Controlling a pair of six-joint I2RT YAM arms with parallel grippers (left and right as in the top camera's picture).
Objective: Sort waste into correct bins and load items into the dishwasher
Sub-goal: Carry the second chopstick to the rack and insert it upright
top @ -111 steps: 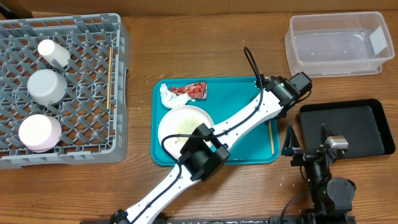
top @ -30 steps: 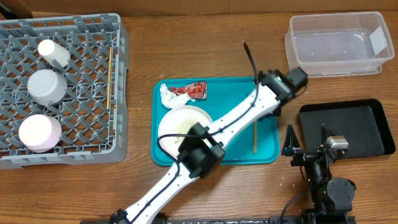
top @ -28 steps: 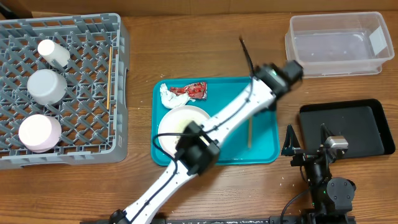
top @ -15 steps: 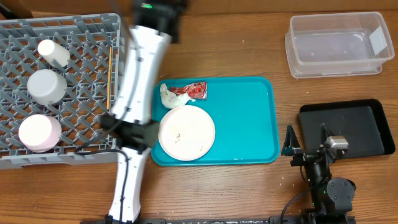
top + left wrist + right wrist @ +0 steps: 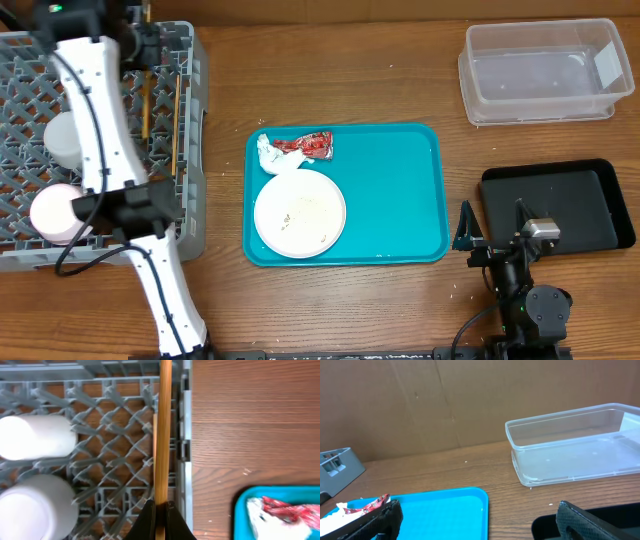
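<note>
My left gripper [image 5: 159,510] is shut on a wooden chopstick [image 5: 163,420] and holds it over the right side of the grey dishwasher rack [image 5: 20,100]. A second chopstick [image 5: 178,120] lies in the rack beside it. In the rack, a white cup [image 5: 35,436] and a bowl [image 5: 35,505] show, with another bowl [image 5: 50,213] partly under the arm. The white plate [image 5: 300,213], bare but for a few faint specks, sits on the teal tray [image 5: 400,200] below the red wrapper [image 5: 312,146] and the tissue [image 5: 272,155]. My right gripper [image 5: 482,527] rests open near the black tray [image 5: 555,205].
The clear tub [image 5: 545,70] stands at the back right, behind the black tray. My left arm stretches from the front edge up across the rack's right half. Bare wood lies between the rack and the teal tray.
My left arm has swung from the teal tray's right side over to the rack, carrying the chopstick; in the last half second it moved further left. The right arm is still.
</note>
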